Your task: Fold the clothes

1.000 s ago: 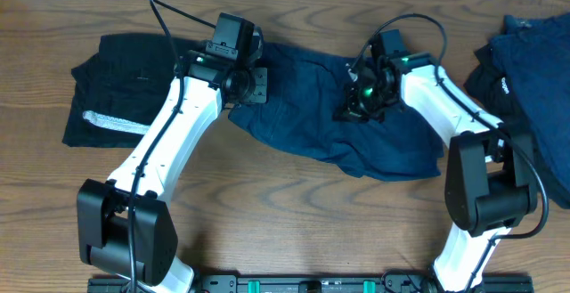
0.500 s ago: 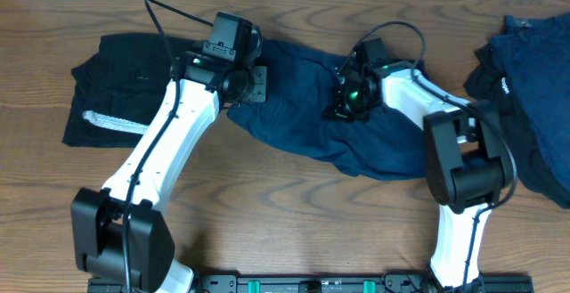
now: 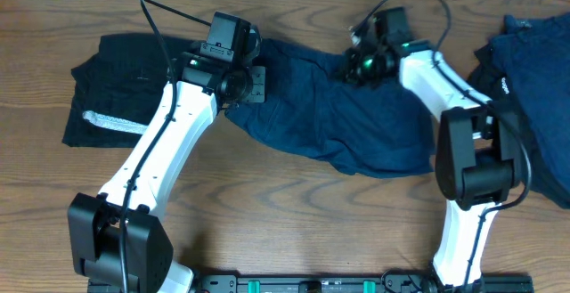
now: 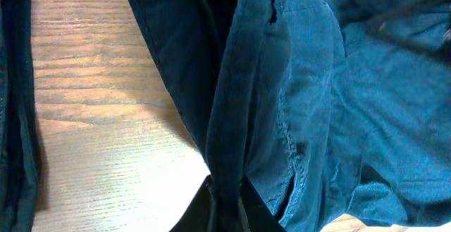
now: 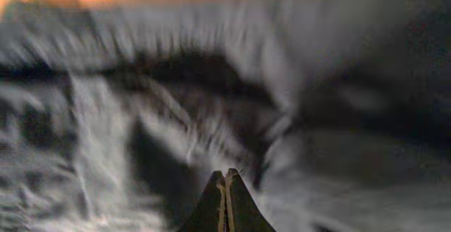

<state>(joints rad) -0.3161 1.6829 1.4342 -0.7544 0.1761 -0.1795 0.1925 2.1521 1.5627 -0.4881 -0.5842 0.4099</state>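
Note:
A navy blue garment [image 3: 356, 128] lies spread and wrinkled across the middle of the table. My left gripper [image 3: 250, 86] is at its left edge, shut on a bunched fold of the navy cloth [image 4: 232, 119], which rises between the fingers [image 4: 227, 190]. My right gripper [image 3: 358, 65] hovers over the garment's far edge; in the blurred right wrist view its fingertips [image 5: 225, 174] are pressed together with nothing visible between them. A black garment [image 3: 120, 84] with a whitish-grey band [image 3: 111, 122] lies at the left.
At the right edge of the table is a pile of more clothes: a navy piece [image 3: 534, 70] over a black one with a small white mark [image 3: 504, 86]. Bare wooden table [image 3: 294, 213] stretches in front of the garments.
My right gripper has moved from over the middle of the navy garment toward its far edge, still shut. The left gripper has stayed in place, holding the fold.

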